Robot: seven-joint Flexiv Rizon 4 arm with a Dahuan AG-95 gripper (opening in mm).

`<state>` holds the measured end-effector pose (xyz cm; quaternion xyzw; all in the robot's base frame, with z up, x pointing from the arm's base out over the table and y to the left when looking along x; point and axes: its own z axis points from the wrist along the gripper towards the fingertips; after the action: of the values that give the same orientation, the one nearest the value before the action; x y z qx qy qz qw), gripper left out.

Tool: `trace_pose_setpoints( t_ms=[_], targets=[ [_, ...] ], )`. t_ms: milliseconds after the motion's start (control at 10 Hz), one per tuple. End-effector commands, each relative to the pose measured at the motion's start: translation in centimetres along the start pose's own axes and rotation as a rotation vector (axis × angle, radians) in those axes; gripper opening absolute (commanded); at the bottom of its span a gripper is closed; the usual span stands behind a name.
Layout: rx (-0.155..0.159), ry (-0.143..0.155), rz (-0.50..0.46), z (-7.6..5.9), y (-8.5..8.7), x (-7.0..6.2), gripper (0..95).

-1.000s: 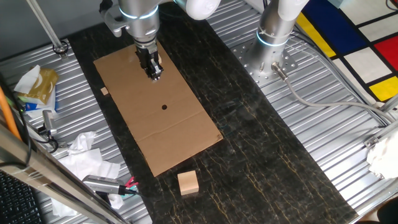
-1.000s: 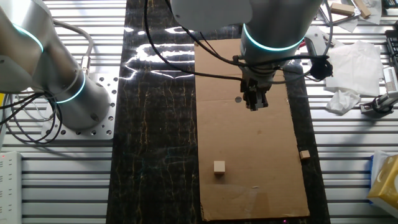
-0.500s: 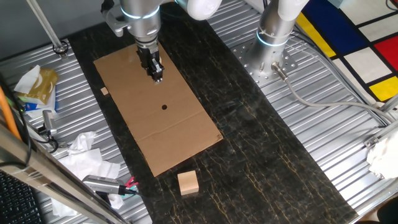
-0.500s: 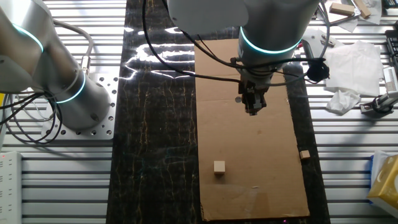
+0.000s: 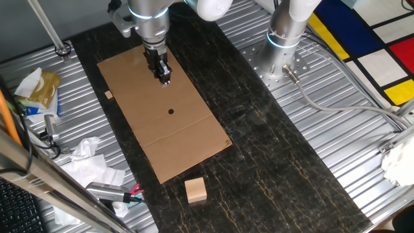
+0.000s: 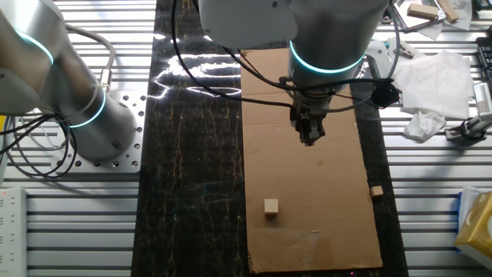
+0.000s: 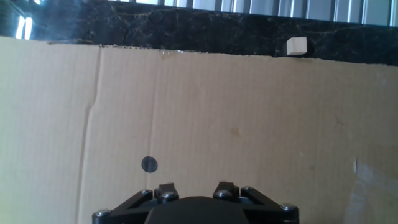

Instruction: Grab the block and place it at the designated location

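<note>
The block (image 6: 270,206), a tiny pale cube, sits on the brown cardboard sheet (image 6: 327,219) near its lower left part. In the one fixed view it is hidden behind the arm. The black dot (image 5: 171,111) is near the middle of the cardboard (image 5: 139,129) and shows in the hand view (image 7: 149,164). My gripper (image 5: 165,79) hangs above the cardboard, a short way from the dot and far from the block. Its fingers are partly open with nothing in them. In the other fixed view the gripper (image 6: 309,138) covers the dot.
A larger tan block (image 5: 195,189) lies on the black mat past the cardboard's near end. A small tan cube (image 5: 108,96) lies just off the cardboard's edge and also shows in the hand view (image 7: 296,45). Crumpled paper and tools (image 5: 90,168) lie at the left.
The gripper has drifted a little sideways over the cardboard. In the other fixed view it now covers the dot. The block has not moved.
</note>
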<state>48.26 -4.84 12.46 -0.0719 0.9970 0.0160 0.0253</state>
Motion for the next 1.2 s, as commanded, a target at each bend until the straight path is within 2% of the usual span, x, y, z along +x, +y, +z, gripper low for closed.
trace_pose_setpoints(
  t_ms=[100, 800, 1200],
  targets=[
    [0.0, -0.004, -0.004, 0.2, -0.3, 0.0, 38.0],
    [0.0, -0.01, -0.003, 0.3, -0.5, -0.2, 38.0],
    [-0.005, -0.007, -0.02, -0.2, -0.5, -1.8, 38.0]
  ],
)
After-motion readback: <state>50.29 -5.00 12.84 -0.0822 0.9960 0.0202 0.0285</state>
